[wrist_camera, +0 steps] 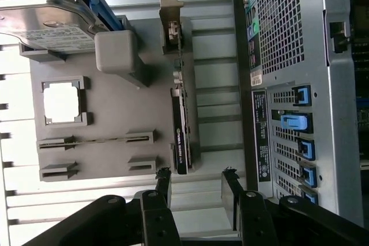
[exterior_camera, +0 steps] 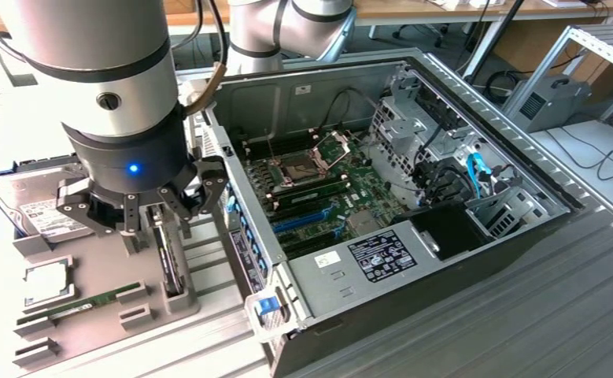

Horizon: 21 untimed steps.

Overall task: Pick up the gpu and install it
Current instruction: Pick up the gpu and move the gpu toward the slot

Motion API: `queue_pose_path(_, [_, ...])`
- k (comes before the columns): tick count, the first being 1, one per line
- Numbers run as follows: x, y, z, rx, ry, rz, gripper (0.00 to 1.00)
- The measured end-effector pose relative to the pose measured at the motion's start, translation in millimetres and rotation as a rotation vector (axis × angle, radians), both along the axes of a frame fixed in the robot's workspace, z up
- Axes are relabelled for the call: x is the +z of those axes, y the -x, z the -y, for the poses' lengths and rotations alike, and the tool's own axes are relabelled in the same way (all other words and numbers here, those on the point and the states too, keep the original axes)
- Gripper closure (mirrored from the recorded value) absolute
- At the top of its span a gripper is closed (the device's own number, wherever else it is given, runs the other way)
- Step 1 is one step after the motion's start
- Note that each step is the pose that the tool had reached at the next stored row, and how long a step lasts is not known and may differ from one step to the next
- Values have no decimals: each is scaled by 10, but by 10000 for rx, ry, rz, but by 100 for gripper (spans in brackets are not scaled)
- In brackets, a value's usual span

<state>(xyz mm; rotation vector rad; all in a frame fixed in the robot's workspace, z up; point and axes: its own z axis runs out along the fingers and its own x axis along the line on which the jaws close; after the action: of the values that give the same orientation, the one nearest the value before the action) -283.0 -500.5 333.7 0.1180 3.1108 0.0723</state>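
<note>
Fingers (wrist_camera: 165, 189) spread wide with nothing between them. The gripper (exterior_camera: 151, 224) hangs over the gray parts tray (exterior_camera: 107, 272), just above the gpu (exterior_camera: 170, 264). The gpu stands on its long edge in a slot of the tray, on the side nearest the computer case (exterior_camera: 411, 260), with its silver bracket (wrist_camera: 171, 21) at one end. It isn't gripped, and I see no contact.

Handling, my read: a light, stiff card, but fragile, with a bare board and edge contacts. The faces are likely slick. I'd take it across its thin dimension, pads on the two flat faces around mid-length, on the black shroud and away from the bracket. I'd squeeze gently, since the board could flex or tip in its slot.

Containers: the tray also holds a hard drive (exterior_camera: 33, 206) in its cradle, a square processor (exterior_camera: 49, 282) in a pocket and a memory stick (exterior_camera: 88, 303) in a groove. The case lies open with its side panel off. The motherboard (exterior_camera: 317, 185) is exposed, blue slots (exterior_camera: 300, 219) showing. The drive cage (exterior_camera: 416, 118) sits toward the exterior view's right.
</note>
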Motion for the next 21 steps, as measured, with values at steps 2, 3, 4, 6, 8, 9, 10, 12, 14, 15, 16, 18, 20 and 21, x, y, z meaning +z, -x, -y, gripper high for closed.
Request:
queue_pose_path(2, [0,-6,0,-1,0,0,52])
queue_pose_path(3, [0,-9,0,0,0,0,52])
queue_pose_path(4, [-1,-12,0,0,0,0,52])
queue_pose_path(6, [0,-18,0,0,1,-1,52])
queue_pose_path(8, [-1,-24,0,0,0,0,52])
queue_pose_path(9, [-2,-27,0,0,0,0,52])
queue_pose_path(10, [-2,-30,0,0,0,0,52])
queue_pose_path(12, [-2,-37,0,0,0,0,52])
queue_pose_path(14, [-2,-45,0,-1,0,0,52])
queue_pose_path(15, [-3,-50,0,0,0,0,52])
queue_pose_path(16, [-3,-52,0,0,0,0,52])
queue_pose_path(18, [-3,-60,0,-1,1,0,52])
queue_pose_path(20, [-4,-67,0,0,0,0,52])
queue_pose_path(21, [-4,-70,0,0,0,0,52])
